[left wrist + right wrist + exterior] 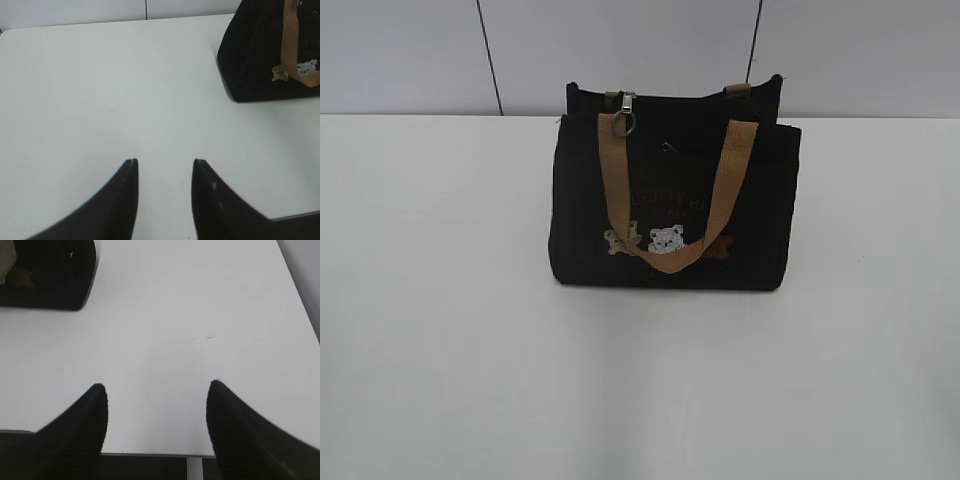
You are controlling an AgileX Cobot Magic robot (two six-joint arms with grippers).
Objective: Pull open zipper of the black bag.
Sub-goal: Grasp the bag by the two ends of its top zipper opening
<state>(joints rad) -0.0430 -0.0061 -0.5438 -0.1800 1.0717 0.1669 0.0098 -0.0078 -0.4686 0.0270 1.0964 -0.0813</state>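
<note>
The black bag [670, 205] stands upright on the white table, its tan handle hanging down over the bear patches on its front. The zipper [627, 112], a small silver pull with a round ring, sits at the top left of the bag. Neither arm shows in the exterior view. My left gripper [165, 161] is open over bare table, with the black bag [260, 60] far off to its upper right. My right gripper [157, 385] is open wider near the table's front edge, and the black bag [50, 275] lies at the upper left of its view. Both hold nothing.
The white table [450, 330] spreads wide around the bag. A pale panelled wall [410, 55] rises behind it. In the right wrist view the table's front edge [150, 455] runs just below the fingers and its right edge [300, 295] slants at the far right.
</note>
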